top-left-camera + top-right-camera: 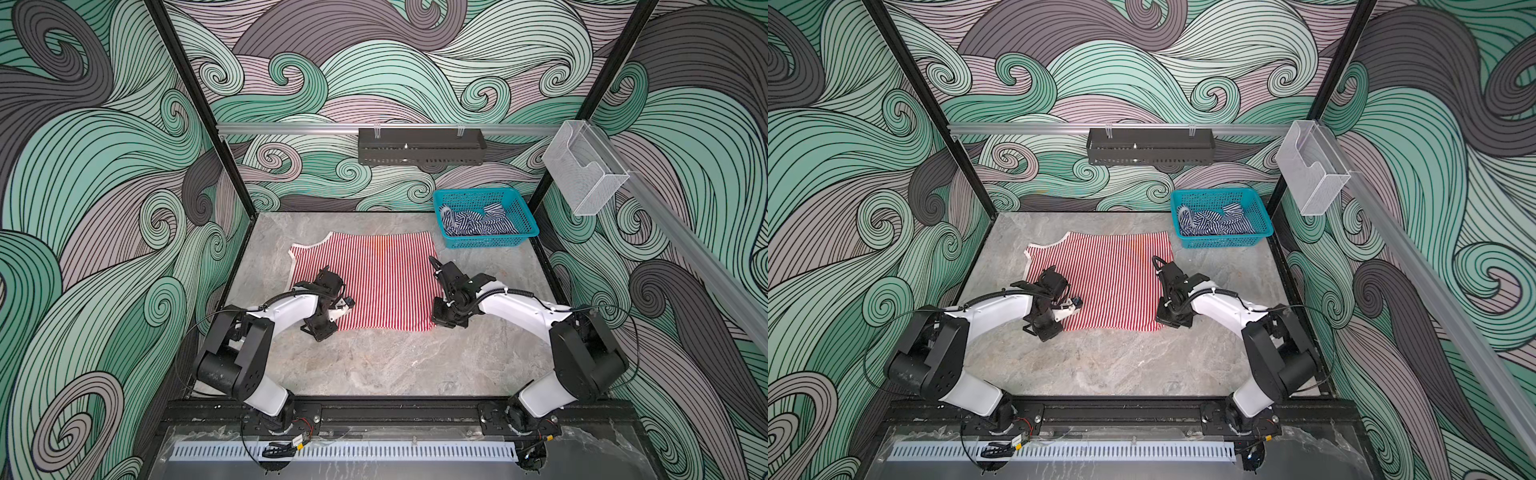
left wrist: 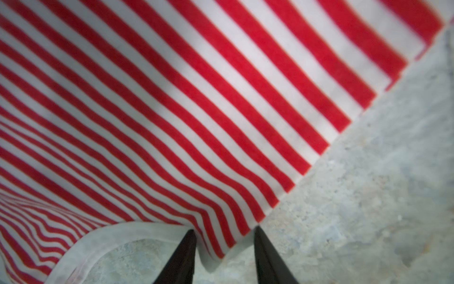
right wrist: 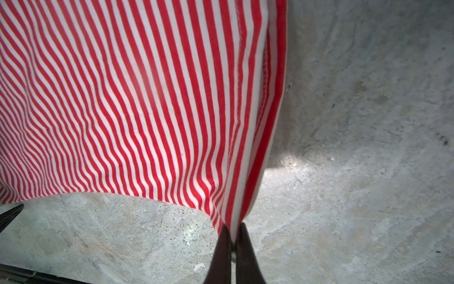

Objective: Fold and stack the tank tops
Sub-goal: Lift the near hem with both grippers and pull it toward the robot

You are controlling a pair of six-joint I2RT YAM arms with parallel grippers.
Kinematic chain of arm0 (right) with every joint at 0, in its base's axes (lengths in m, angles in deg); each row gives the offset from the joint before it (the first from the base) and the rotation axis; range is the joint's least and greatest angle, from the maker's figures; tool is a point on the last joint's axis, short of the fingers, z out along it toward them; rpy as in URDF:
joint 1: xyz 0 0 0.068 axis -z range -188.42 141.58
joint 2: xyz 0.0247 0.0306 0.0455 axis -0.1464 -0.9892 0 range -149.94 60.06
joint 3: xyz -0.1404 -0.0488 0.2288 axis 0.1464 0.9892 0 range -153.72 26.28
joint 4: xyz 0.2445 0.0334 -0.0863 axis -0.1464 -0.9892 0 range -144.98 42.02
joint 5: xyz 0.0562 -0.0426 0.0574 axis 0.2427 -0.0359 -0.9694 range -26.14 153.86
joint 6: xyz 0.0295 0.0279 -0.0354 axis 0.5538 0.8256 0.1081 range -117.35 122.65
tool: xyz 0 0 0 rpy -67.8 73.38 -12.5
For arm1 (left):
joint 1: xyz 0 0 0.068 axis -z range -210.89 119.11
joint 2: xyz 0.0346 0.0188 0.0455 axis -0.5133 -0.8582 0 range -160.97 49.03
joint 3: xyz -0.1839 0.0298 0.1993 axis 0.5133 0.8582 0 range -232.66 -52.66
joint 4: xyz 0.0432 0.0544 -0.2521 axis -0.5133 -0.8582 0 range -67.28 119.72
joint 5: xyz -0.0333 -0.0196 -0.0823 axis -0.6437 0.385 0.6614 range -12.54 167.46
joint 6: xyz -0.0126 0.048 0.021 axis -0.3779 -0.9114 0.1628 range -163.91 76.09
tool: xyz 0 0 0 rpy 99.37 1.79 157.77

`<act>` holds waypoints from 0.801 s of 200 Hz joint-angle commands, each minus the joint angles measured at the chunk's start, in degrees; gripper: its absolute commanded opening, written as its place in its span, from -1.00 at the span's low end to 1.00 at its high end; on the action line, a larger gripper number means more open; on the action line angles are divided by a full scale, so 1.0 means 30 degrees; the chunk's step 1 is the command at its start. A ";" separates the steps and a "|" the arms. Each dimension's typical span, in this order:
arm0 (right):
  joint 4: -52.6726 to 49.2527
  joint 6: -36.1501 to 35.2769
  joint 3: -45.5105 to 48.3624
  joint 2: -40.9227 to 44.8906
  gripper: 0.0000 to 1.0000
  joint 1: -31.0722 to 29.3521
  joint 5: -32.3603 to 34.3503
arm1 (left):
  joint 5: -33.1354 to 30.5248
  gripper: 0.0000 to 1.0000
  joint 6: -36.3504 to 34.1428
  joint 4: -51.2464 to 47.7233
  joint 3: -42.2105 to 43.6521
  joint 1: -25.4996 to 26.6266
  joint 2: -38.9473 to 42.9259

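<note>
The red-and-white tank top [image 1: 382, 274] [image 1: 1113, 274] lies spread flat on the grey table, with pale trim along its far left edge. My left gripper [image 1: 318, 332] [image 2: 224, 236] is at the top's near left corner. Its jaws stand apart, with the cloth corner [image 2: 216, 243] lying loose between them. My right gripper [image 1: 446, 320] [image 3: 233, 228] is shut on the near right corner, and the cloth [image 3: 122, 98] rises slightly from the table there. The navy-and-white tank top [image 1: 478, 222] [image 1: 1217, 222] sits crumpled in the teal basket [image 1: 490, 242] at the back right.
Bare grey table [image 1: 395, 365] stretches between the red top and the arm bases. A black perforated tray [image 1: 419, 145] hangs on the back rail, and a white wire-mesh holder [image 1: 582, 166] is on the right rail. Patterned walls close in three sides.
</note>
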 commanded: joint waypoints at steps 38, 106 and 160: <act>-0.0924 -0.0383 -0.0693 0.0697 -1.00 0.0167 0.0019 | 0.1491 -0.72 -0.0487 -0.1980 -0.0466 0.0219 0.0429; -0.1655 -0.0501 0.0785 0.3053 -1.00 -0.0004 -0.0860 | 0.3333 -0.76 -0.0837 -0.5326 -0.0209 0.1012 0.2715; -0.3199 -0.0468 0.1144 0.6121 -1.00 -0.0064 -0.0869 | 0.4867 -0.74 -0.1674 -0.9047 -0.0579 0.1317 0.5436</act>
